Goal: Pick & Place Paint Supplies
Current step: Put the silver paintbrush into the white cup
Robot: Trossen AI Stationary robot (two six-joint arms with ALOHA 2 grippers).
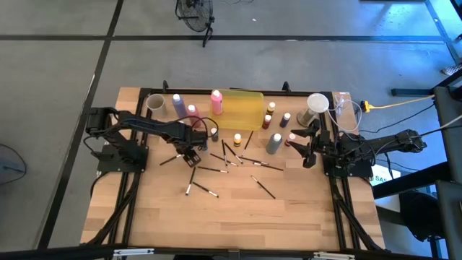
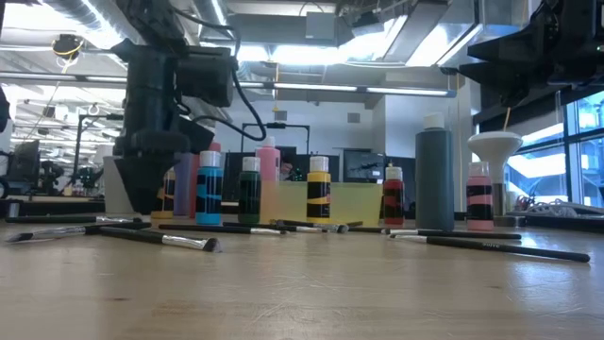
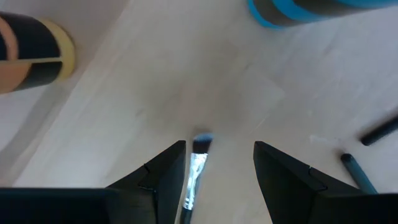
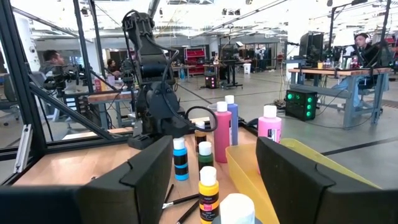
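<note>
My left gripper points down over the table's left middle, open. A thin dark brush with a pale tip lies flat on the wood between its two fingers, close beside one finger. More brushes lie scattered across the middle. Small white-capped bottles and tall pink, purple and grey bottles stand toward the far side. My right gripper waits open at the table's right, level, with nothing between its fingers.
A translucent yellow tray sits at the far middle, with pale cups at the far left and far right. A blue bottle and an orange one stand close to my left gripper. The near half is bare wood.
</note>
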